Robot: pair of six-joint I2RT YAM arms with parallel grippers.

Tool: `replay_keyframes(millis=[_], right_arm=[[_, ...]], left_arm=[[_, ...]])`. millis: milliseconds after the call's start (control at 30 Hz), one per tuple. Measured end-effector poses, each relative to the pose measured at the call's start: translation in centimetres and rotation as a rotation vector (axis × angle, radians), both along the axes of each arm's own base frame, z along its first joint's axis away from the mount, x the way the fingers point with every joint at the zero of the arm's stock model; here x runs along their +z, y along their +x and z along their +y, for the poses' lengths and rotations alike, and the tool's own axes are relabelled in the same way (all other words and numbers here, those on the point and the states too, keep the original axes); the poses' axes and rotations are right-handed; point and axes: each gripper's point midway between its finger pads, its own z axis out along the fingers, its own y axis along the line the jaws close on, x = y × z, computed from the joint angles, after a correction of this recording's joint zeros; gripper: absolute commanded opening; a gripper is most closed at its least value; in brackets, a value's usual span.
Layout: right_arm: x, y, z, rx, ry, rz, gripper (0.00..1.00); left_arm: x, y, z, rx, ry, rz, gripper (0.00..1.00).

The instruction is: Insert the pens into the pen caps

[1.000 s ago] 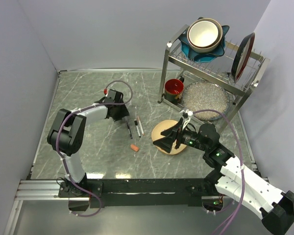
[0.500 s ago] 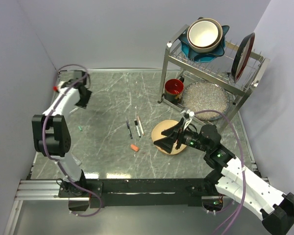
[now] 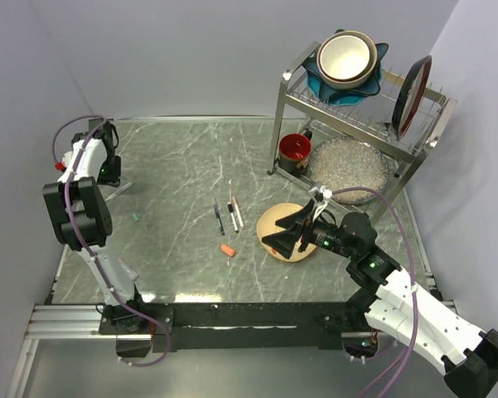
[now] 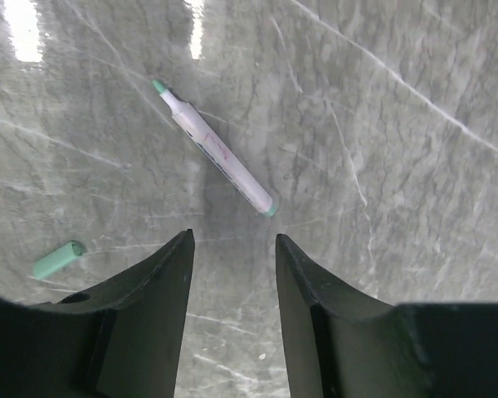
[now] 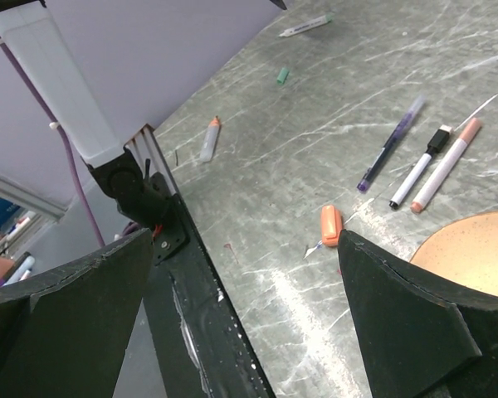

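Note:
Three pens lie side by side mid-table: a purple one [image 3: 218,219] [image 5: 388,143], a black-and-white one [image 3: 231,215] [image 5: 421,168] and a white one with a reddish tip [image 3: 237,212] [image 5: 446,164]. An orange-red pen cap [image 3: 227,249] [image 5: 330,225] lies just in front of them. A white pen with a green tip [image 4: 216,153] [image 5: 305,26] lies at the far left, with a green cap [image 4: 58,259] [image 3: 137,218] near it. My left gripper [image 3: 108,170] [image 4: 232,240] is open and empty, just short of that pen. My right gripper [image 3: 286,232] [image 5: 245,236] is open and empty.
A tan round plate [image 3: 274,217] lies under my right gripper. A metal dish rack [image 3: 358,116] with bowls and a dark plate stands back right, a red cup [image 3: 295,149] and a glass dish [image 3: 349,170] on its lower tier. A short white stick with an orange tip [image 5: 209,139] lies near the front edge.
My left arm has swung from the three pens at mid-table out to the far left, over the green-tipped pen. The right arm has stayed still.

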Motion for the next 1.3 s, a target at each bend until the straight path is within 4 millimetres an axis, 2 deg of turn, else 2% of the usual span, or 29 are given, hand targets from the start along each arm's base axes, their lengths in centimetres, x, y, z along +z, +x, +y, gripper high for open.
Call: replay_keyframes(millis=[233, 667, 833, 867, 900, 1067, 1167, 1300], right_arm=[[0.2, 0.2, -0.3, -0.02, -0.002, -0.014, 1.0], [0.4, 0.5, -0.5, -0.043, -0.003, -0.035, 1.0], [0.5, 0.5, -0.7, -0.049, -0.003, -0.04, 1.0], [0.4, 0.6, -0.7, -0.05, -0.005, -0.038, 1.0], [0.4, 0.6, -0.7, -0.051, -0.005, -0.038, 1.0], [0.5, 0.6, -0.7, -0.057, -0.004, -0.04, 1.0], [0.5, 0.6, -0.8, -0.057, -0.004, -0.04, 1.0], [0.5, 0.6, -0.7, -0.057, -0.004, -0.039, 1.0]], left_arm=[[-0.8, 0.8, 1.0, 0.078, 0.017, 0.007, 0.46], [-5.1, 0.6, 1.4, 0.158, 0.006, 0.071, 0.41], [-7.3, -0.5, 1.2, 0.176, -0.001, 0.122, 0.33], [-7.3, -0.5, 1.2, 0.175, -0.001, 0.121, 0.29], [-7.3, -0.5, 1.3, 0.175, 0.002, 0.122, 0.22], [-7.4, -0.7, 1.3, 0.168, 0.005, 0.132, 0.14], [-7.5, -0.8, 1.2, 0.162, 0.009, 0.106, 0.03], [-7.3, -1.5, 1.0, 0.146, 0.021, 0.04, 0.01]])
